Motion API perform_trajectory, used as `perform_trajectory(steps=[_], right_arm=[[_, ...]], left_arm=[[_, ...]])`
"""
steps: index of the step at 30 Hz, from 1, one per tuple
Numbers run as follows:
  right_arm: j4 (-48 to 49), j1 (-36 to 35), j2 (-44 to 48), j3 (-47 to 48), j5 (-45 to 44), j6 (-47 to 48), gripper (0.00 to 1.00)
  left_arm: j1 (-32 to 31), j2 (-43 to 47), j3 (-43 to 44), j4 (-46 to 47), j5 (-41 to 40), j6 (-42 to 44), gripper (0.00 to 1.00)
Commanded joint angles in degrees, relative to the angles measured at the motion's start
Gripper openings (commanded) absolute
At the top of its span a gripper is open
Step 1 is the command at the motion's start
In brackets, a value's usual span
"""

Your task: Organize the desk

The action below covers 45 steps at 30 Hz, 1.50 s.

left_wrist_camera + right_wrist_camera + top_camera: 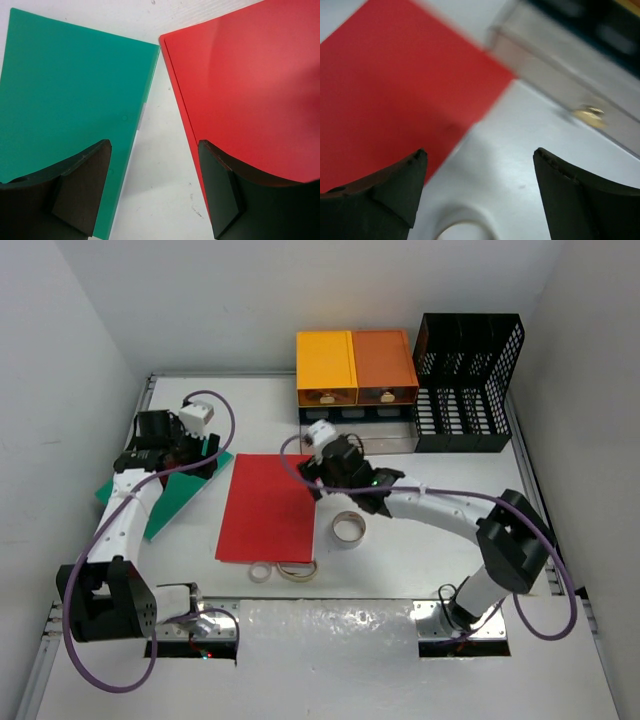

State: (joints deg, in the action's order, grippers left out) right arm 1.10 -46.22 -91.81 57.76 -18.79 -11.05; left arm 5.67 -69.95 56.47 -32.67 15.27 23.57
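Note:
The white desk (260, 420) holds a green folder (165, 495) at the left and a red folder (268, 505) in the middle. My left gripper (197, 457) is open and empty over the gap between them. In the left wrist view the left gripper (155, 190) has bare desk (160, 150) between its jaws, with the green folder (70, 95) on the left and the red folder (250, 85) on the right. My right gripper (325, 480) is open and empty by the red folder's far right corner. The right wrist view shows the right gripper (480, 165) above bare desk.
A yellow-and-orange drawer unit (355, 368) and a black mesh rack (468, 380) stand at the back. A clear tray (560, 55) lies before the drawers. A tape roll (349, 530) lies right of the red folder, and it also shows in the right wrist view (465, 216). Two more rolls (280, 572) lie below the folder.

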Motion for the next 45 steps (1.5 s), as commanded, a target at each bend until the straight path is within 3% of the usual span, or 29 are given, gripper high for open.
perform_trajectory(steps=[1, 2, 3, 5, 7, 10, 13, 21, 25, 28, 30, 32, 41, 45], right_arm=[[-7.33, -5.36, 1.19, 0.34, 18.57, 8.06, 0.76], [-7.69, -5.72, 1.28, -0.79, 23.05, 5.89, 0.7], [-7.78, -5.81, 2.07, -1.93, 23.35, 4.12, 0.52], [-7.52, -5.81, 4.0, -5.53, 19.53, -0.44, 0.37], [-8.39, -5.73, 7.86, -7.3, 13.89, -1.87, 0.45], [-13.48, -5.55, 11.64, -9.15, -0.7, -4.06, 0.79], [-16.55, -3.28, 11.49, -10.21, -1.35, -5.21, 0.81], [-14.99, 3.41, 6.82, -12.76, 15.52, -8.38, 0.64], [-15.6, 4.02, 6.12, -13.2, 10.45, -8.46, 0.56], [-14.38, 5.08, 4.45, -14.51, 8.42, -7.94, 0.33], [-14.38, 5.17, 2.79, -14.34, 8.33, -7.67, 0.11], [-14.38, 5.17, 2.34, -13.99, 8.94, -7.32, 0.01], [-13.77, 5.17, 8.31, -5.39, -0.28, -3.81, 0.0], [-11.39, 5.35, 2.45, 6.81, -2.39, 3.02, 0.0]], left_arm=[[-0.05, 2.8, 0.84, 1.55, -0.32, 0.42, 0.69], [-0.05, 3.24, 0.4, 1.73, -0.5, 0.33, 0.69], [0.04, 3.42, 0.31, 1.81, -0.59, 0.33, 0.69], [-0.05, 3.68, -0.04, 1.82, -0.59, 0.33, 0.69], [-0.05, 3.68, -0.04, 1.73, -0.59, 0.25, 0.69], [-0.05, 3.68, -0.13, 1.99, -0.42, 0.16, 0.69], [-0.05, 3.77, -0.13, 1.99, -0.5, 0.16, 0.69], [-0.05, 4.47, -0.48, 1.73, -1.38, 0.16, 0.69], [0.04, 4.47, -0.74, 1.99, -1.38, 0.16, 0.69], [-0.05, 4.47, -0.74, 1.99, -1.38, 0.25, 0.69], [-0.05, 4.47, -0.74, 1.99, -1.38, 0.25, 0.69], [-0.05, 4.47, -0.83, 2.08, -1.38, 0.33, 0.69], [-0.05, 4.39, -1.45, 2.87, -0.77, 0.42, 0.69], [-0.05, 4.21, -1.27, 2.78, -0.85, 0.33, 0.69]])
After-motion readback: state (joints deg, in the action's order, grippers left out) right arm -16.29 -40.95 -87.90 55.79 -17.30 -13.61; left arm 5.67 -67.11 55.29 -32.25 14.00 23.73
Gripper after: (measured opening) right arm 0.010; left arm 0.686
